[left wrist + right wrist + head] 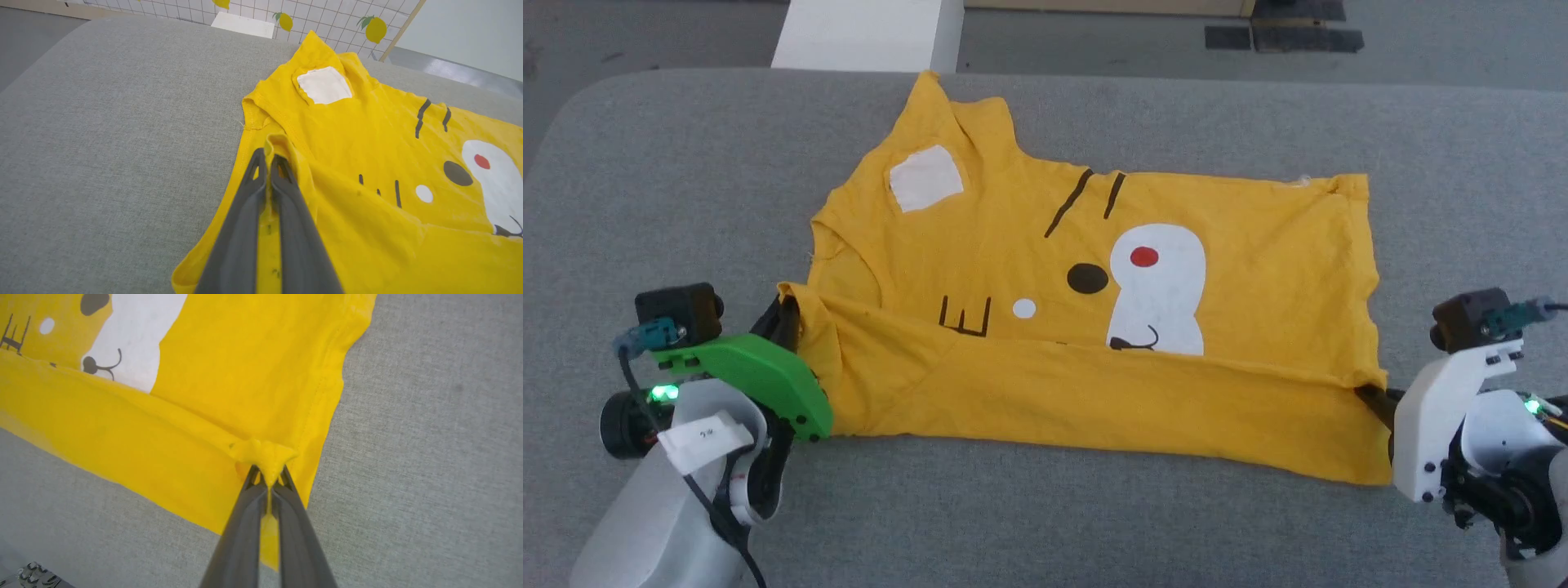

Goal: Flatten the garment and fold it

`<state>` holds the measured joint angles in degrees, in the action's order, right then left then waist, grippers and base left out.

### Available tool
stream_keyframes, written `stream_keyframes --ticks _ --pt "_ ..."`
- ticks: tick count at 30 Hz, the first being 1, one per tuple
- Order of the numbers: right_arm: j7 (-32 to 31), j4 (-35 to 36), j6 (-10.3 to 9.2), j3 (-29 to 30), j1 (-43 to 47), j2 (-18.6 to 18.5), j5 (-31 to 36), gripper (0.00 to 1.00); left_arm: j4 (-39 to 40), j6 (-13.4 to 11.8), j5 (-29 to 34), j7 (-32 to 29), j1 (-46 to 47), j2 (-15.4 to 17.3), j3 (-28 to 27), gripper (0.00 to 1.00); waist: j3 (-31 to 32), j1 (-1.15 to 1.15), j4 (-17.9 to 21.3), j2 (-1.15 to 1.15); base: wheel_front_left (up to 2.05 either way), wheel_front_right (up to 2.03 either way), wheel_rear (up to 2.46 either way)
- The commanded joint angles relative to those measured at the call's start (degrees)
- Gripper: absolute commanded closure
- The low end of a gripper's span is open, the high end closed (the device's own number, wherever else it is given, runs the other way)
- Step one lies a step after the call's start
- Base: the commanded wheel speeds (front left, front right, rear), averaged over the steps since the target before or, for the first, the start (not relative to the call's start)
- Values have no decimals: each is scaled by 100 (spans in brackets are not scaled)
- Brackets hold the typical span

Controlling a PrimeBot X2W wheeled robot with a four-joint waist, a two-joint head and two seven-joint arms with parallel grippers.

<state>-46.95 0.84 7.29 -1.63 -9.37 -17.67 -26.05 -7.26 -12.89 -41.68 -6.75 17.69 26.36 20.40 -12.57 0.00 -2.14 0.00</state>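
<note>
Mustard-yellow T-shirt [1029,245] lies spread on the grey fabric-covered table [686,163], its near edge folded back over itself. The left gripper [267,158] is clamped on the fold's left end, and the right gripper [267,475] is clamped on its right end.

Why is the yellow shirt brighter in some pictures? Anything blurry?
Head view: the mustard-yellow cotton T-shirt looks duller, evenly lit, no glare. Left wrist view: brighter yellow; dark left claw soft-edged near the lens. Right wrist view: same, right claw slightly blurred.
</note>
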Motion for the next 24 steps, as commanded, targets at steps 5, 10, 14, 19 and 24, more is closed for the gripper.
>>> stream_keyframes --ticks 5,10,14,19,24 --pt "-525 -161 20 8 -459 30 287 100 -603 206 110 -129 627 -119 221 100 -697 0 -29 0 0 0 0" --pt "-829 -250 20 -87 -637 -23 388 100 -1130 329 148 -135 990 -293 361 100 -833 0 -75 0 0 0 0" --pt "-902 -322 20 -160 -682 -46 373 100 -1507 443 152 -137 1168 -398 457 100 -876 0 -102 0 0 0 0" --pt "-700 -356 20 -213 -710 -7 214 0 -1846 464 55 87 1315 -513 339 0 -752 0 -111 0 0 0 0" --pt "-347 -350 20 -39 -601 82 24 0 -1873 401 107 402 1297 -377 202 0 -336 0 -125 0 0 0 0"
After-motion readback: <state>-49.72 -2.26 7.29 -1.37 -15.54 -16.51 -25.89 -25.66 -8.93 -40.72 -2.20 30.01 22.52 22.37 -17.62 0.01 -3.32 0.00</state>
